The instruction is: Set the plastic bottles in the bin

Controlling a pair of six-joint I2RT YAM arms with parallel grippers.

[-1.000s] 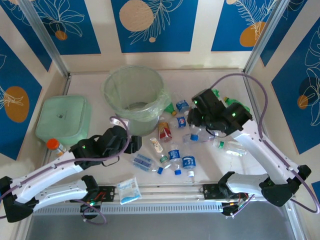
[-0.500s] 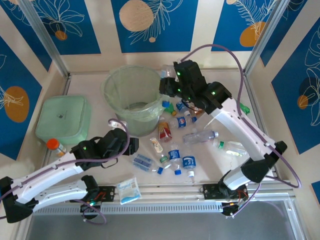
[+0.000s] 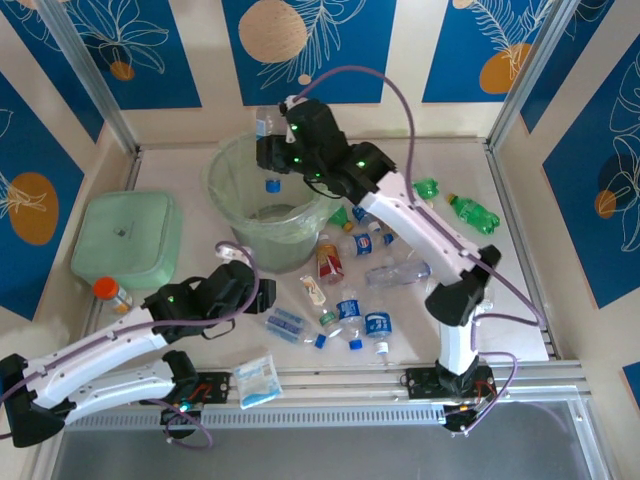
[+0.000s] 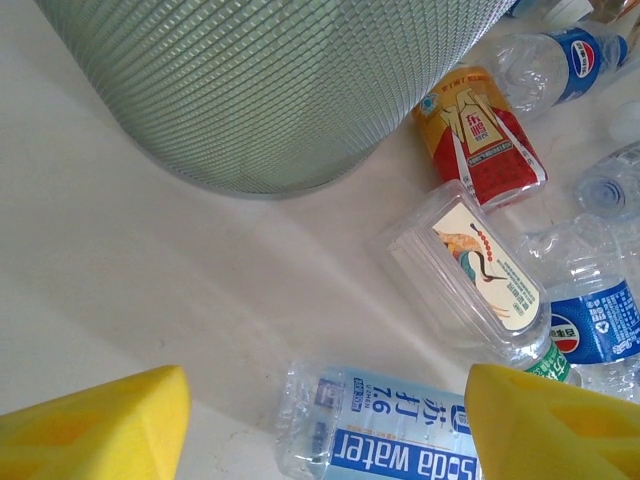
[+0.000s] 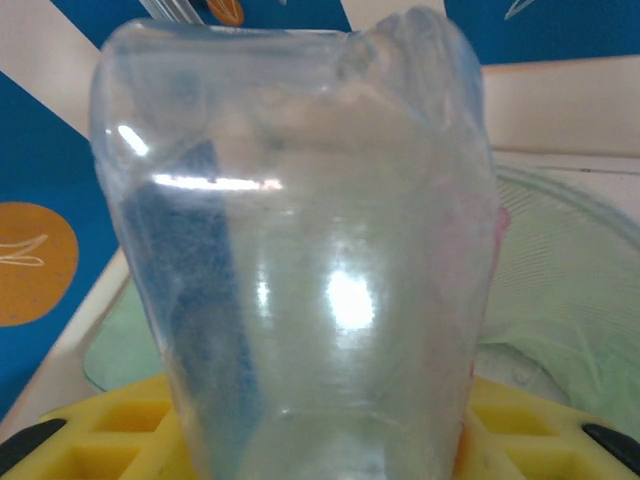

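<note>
Right claw [image 3: 268,152] is pinching a clear bottle [image 5: 300,250], jaws pressed tight against it, and it's hanging cap-down right over the open bin [image 3: 228,170]. Left claw [image 4: 325,425] is hovering low, fingers spread wide and gripping nothing, above a soda water bottle [image 4: 400,445] lying on the table [image 4: 150,280] near the bin's base. More bottles [image 3: 349,308] are lying scattered on the right arm's side of the bin.

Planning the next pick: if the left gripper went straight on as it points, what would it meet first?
Probably the clear plastic bottle with the blue soda-water label, lying just ahead between its open fingers; depth unclear.
</note>
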